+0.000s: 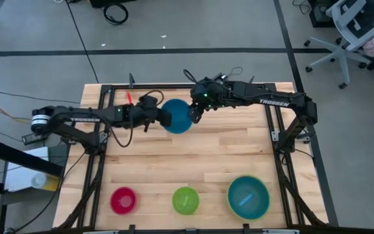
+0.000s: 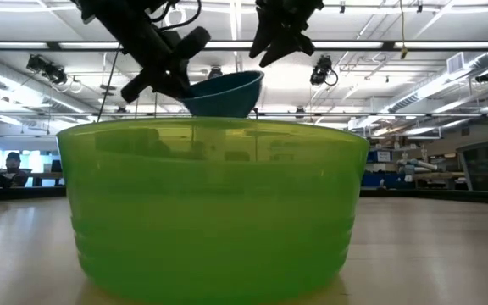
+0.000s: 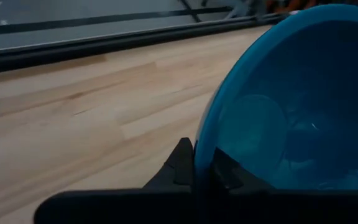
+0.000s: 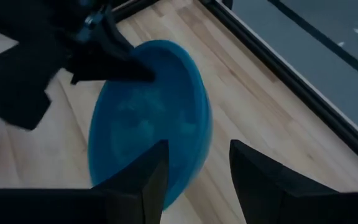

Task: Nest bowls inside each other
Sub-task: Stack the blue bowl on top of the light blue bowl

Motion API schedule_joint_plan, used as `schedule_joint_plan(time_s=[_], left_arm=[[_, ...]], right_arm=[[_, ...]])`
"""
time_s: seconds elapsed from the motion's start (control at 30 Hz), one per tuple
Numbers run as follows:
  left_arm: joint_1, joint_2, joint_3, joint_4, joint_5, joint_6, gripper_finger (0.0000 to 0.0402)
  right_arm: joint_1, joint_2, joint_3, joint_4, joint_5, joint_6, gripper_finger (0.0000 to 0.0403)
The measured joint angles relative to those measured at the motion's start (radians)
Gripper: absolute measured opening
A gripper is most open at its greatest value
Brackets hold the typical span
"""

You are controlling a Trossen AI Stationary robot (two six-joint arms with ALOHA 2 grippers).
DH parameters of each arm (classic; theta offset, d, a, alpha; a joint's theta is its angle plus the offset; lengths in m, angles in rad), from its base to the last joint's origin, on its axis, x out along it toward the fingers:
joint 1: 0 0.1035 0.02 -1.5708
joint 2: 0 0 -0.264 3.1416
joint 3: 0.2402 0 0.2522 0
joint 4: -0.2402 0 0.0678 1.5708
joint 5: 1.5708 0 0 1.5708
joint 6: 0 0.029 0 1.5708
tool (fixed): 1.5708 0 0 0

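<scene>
My left gripper [image 1: 163, 119] is shut on a bright cyan-blue bowl [image 1: 178, 116] and holds it in the air over the far middle of the table. My right gripper [image 1: 197, 112] hangs open just above the bowl's right rim [image 2: 257, 78] and does not touch it. In the right wrist view its fingers [image 4: 148, 180] stand apart in front of the bowl [image 4: 148, 124]. Along the near edge stand a red-pink bowl [image 1: 123, 200], a small green bowl [image 1: 186, 200] and a large lime-green bowl [image 1: 265, 195] with a pale blue bowl [image 1: 247, 198] inside it. My left gripper pinches the cyan-blue bowl's rim [image 3: 199, 140] on the bowl's left side, one finger inside the bowl and one outside. The fingers come from the table's left, slanting down. The bowl is lifted clear of the table, opening upward and tilted.
The small green bowl [image 2: 214, 212] fills the front of the low view and hides much of the table behind it. A black frame rail [image 1: 187, 85] runs along the far edge. Bare wood lies between the lifted bowl and the near row.
</scene>
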Motion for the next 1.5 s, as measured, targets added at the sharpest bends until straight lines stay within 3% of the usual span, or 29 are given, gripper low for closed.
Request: schedule_joint_plan(time_s=[0.1, 0.4, 0.5, 0.63, 0.83, 1.13, 1.23, 1.5], left_arm=[[-0.024, 0.003, 0.0, 0.059, -0.001, 0.016, 0.0007], [-0.095, 0.007, -0.001, 0.108, -0.026, 0.042, 0.0009], [-0.127, 0.007, -0.002, 0.106, -0.032, 0.029, 0.0011], [-0.161, 0.007, -0.002, 0.108, -0.032, 0.013, 0.0018], [-0.188, 0.005, 0.001, 0.119, 0.037, 0.033, 0.0086], [-0.189, -0.008, 0.0, 0.122, 0.263, 0.056, 0.0217], [-0.211, -0.029, 0.0, 0.128, 0.282, 0.051, 0.0233], [-0.263, -0.078, 0.0, 0.124, 0.263, 0.078, 0.0233]], right_arm=[[0.015, 0.0, -0.004, -0.018, 0.047, 0.001, 0.0174], [0.062, 0.0, -0.074, -0.016, 0.041, 0.016, 0.0162], [0.082, 0.0, -0.086, -0.026, 0.057, 0.032, 0.0124], [0.1, 0.001, -0.087, -0.057, 0.102, 0.077, 0.0039], [0.131, 0.002, -0.088, -0.135, 0.104, 0.112, 0.0024], [0.203, -0.001, -0.091, -0.375, 0.051, 0.102, 0.002], [0.242, -0.015, -0.092, -0.487, 0.049, 0.124, 0.002], [0.386, -0.154, -0.09, -0.512, -0.024, 0.217, 0.002]])
